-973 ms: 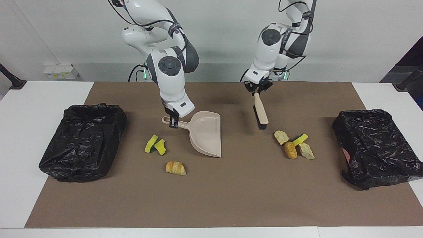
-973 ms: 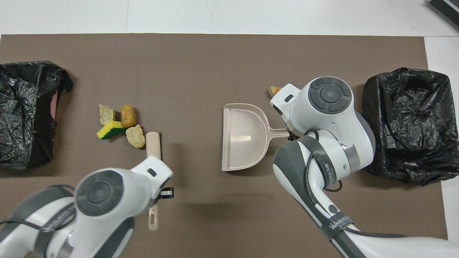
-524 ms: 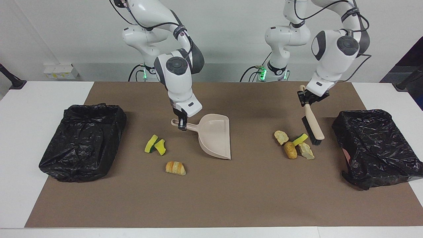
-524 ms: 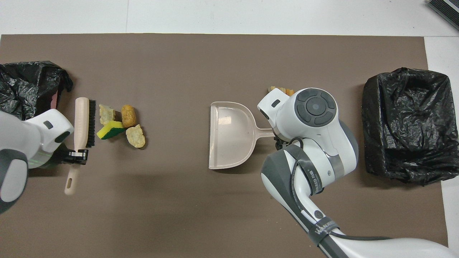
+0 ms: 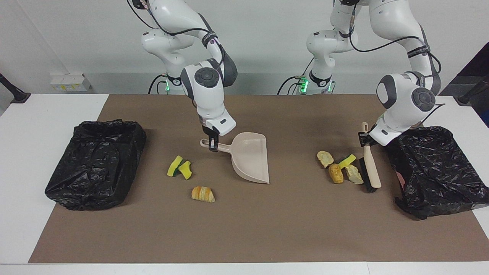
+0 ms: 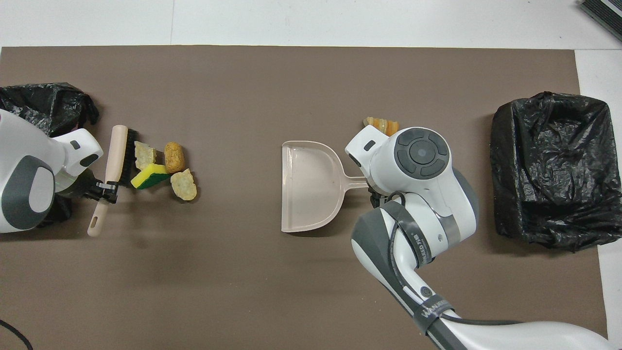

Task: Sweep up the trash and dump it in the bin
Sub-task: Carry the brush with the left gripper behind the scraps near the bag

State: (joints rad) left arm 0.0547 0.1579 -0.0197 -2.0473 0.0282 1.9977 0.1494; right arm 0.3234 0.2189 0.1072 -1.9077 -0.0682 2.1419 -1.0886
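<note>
My left gripper (image 5: 365, 139) is shut on the handle of a beige brush (image 5: 371, 172). The brush head is low by the mat, between a trash pile and the black bin (image 5: 435, 168) at the left arm's end. The pile holds a bread chunk (image 5: 325, 158), a bun (image 5: 336, 173), a sponge wedge (image 5: 347, 160) and another bread chunk (image 5: 354, 174). In the overhead view the bristles of the brush (image 6: 116, 155) face the sponge (image 6: 149, 176). My right gripper (image 5: 213, 145) is shut on the handle of the beige dustpan (image 5: 250, 158), whose mouth faces the pile.
Two sponge wedges (image 5: 179, 167) and a croissant (image 5: 203, 194) lie on the brown mat toward the right arm's end, beside the dustpan. A second black-bagged bin (image 5: 95, 164) stands at that end. White table borders the mat.
My left gripper carried the brush from the middle of the mat around to the bin side of the pile and lowered it. My right gripper shifted the dustpan a little toward the pile.
</note>
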